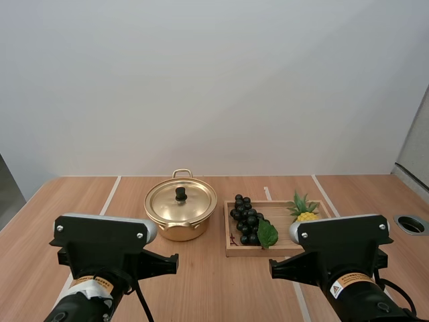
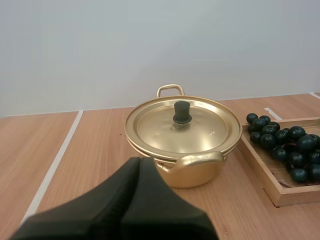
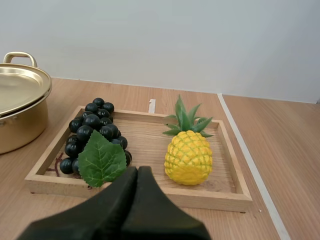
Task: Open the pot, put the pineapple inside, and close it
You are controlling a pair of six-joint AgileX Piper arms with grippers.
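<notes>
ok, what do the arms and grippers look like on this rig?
Both arms are black, each with a boxy block topped by a light grey plate with small screws. The left arm carries a white label band with orange print; the right arm an orange-striped label and a warning-triangle sticker. The left gripper and right gripper are matte black, tapering to rounded tips.

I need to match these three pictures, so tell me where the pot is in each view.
High view: the pot, lid on, stands on the table just left of the wooden tray.
Left wrist view: the pot sits beyond the left gripper, tray beside it.
Right wrist view: the pot's edge is beside the tray's grape end.
Shared landmark: the bunch of grapes.
</notes>
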